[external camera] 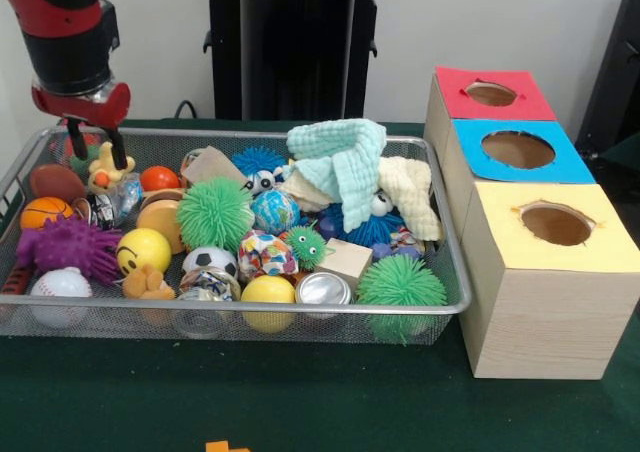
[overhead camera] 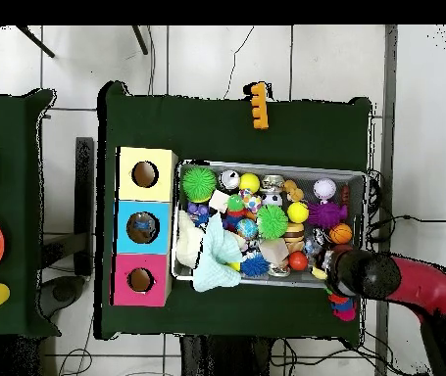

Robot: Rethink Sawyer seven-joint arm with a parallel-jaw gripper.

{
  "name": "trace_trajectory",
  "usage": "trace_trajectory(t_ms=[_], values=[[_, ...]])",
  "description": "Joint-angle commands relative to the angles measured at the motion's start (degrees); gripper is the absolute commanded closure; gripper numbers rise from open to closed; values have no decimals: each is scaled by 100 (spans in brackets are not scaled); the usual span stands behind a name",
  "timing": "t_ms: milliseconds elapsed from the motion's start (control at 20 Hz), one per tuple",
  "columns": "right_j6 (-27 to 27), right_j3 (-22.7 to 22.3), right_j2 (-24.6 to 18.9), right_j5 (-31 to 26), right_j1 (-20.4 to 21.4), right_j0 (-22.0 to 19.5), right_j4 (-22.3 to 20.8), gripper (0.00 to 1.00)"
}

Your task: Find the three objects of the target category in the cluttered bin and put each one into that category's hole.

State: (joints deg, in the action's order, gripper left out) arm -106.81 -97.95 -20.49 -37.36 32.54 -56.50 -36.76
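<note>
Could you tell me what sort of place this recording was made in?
Probably a robotics lab set up for a sorting test: a wire bin crammed with toys sits on a green-covered table, beside three wooden boxes with coloured, holed tops, and a red robot arm's claw hangs over the bin.

The gripper (external camera: pixel 95 144) has a red body and black fingers (external camera: pixel 118 150), on a red-and-black arm (external camera: pixel 62 27); right beside the fingers sits a yellow duck (external camera: pixel 107 172) with an orange bill; just past it an orange-red ball (external camera: pixel 158 179); further from the fingers, a bright green spiky ball (external camera: pixel 213 214), a yellow smiley ball (external camera: pixel 143 251), a purple spiky ball (external camera: pixel 68 245), a white baseball (external camera: pixel 60 285) with red stitching, a black-and-white football (external camera: pixel 210 261); a mint-green cloth (external camera: pixel 343 162) over a cream cloth (external camera: pixel 410 194); the wire bin (external camera: pixel 445 272) is silver; well away from the fingers, light wooden boxes topped red (external camera: pixel 493 94), blue (external camera: pixel 517 150) and yellow (external camera: pixel 555 227); the table (external camera: pixel 300 397) is dark green.
</note>
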Motion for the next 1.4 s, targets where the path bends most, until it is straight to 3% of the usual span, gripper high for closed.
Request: trace_trajectory(t_ms=[50,450,900,1100,1400], values=[[-315,125,-5,410,-327,129,112,0],[-403,124,103,566,-420,212,89,0],[-742,544,413,864,-987,610,3,0],[-1192,758,723,1017,-1226,883,182,0],[-1312,1008,964,1048,-1373,1086,623,0]])
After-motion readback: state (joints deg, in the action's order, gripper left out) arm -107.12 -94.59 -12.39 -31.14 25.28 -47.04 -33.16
